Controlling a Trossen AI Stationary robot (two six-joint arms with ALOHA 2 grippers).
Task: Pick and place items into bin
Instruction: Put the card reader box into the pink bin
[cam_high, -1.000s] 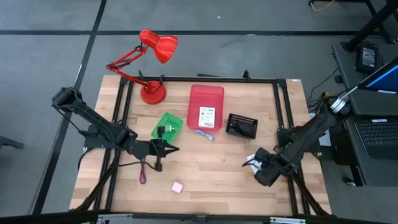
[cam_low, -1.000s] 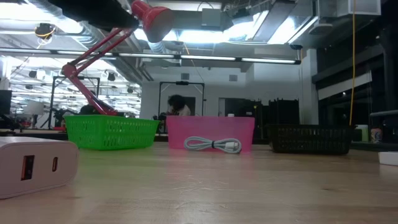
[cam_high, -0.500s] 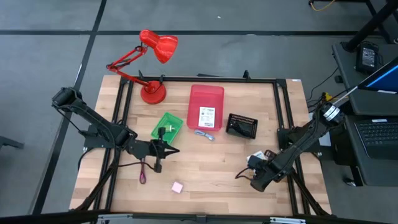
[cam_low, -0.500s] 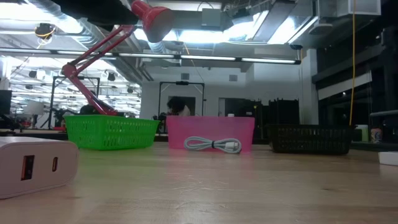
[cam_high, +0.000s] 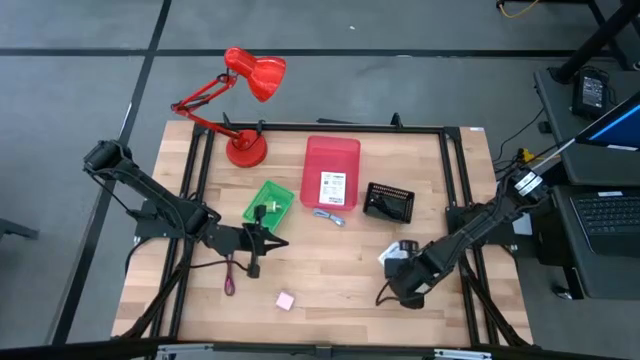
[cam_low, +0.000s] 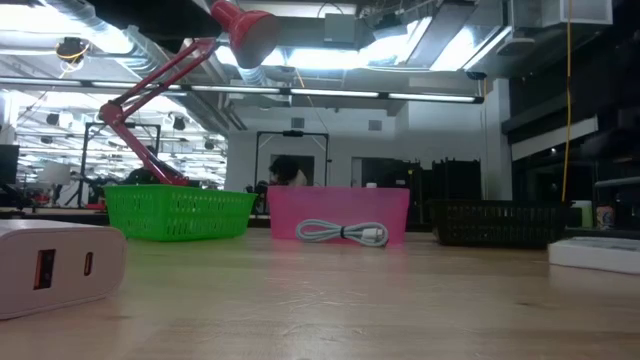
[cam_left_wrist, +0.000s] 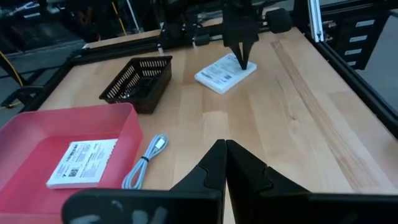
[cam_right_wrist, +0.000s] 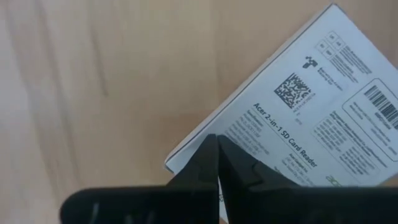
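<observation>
Fingers of the right gripper (cam_right_wrist: 217, 167) are pressed together to a point, and that point rests on the near corner of the white packet (cam_right_wrist: 311, 118), low and centre in the right wrist frame. You hold nothing yet. To take the packet well, lift slightly, spread the fingers wider than its short side, and come down straddling an edge, since a flat box lying on wood gives little to bite and may skid away.

Right of centre in the high view, the same gripper (cam_high: 398, 262) sits over the packet (cam_high: 403, 250), with the black basket (cam_high: 389, 202) just above it in frame and the pink bin (cam_high: 311, 170) at upper centre, already holding a second packet (cam_high: 331, 188).

Left gripper (cam_left_wrist: 224, 160) waits with its fingers likewise closed and empty, left of centre in the high view.

Only the right wrist shows the printed label legibly. Only the left wrist shows the other arm's tip touching the packet (cam_left_wrist: 225, 73) from afar, plus the cord (cam_left_wrist: 144, 169) lying beside the bin (cam_left_wrist: 37, 132). The low view catches just the packet's edge (cam_low: 595, 251) at far right.
</observation>
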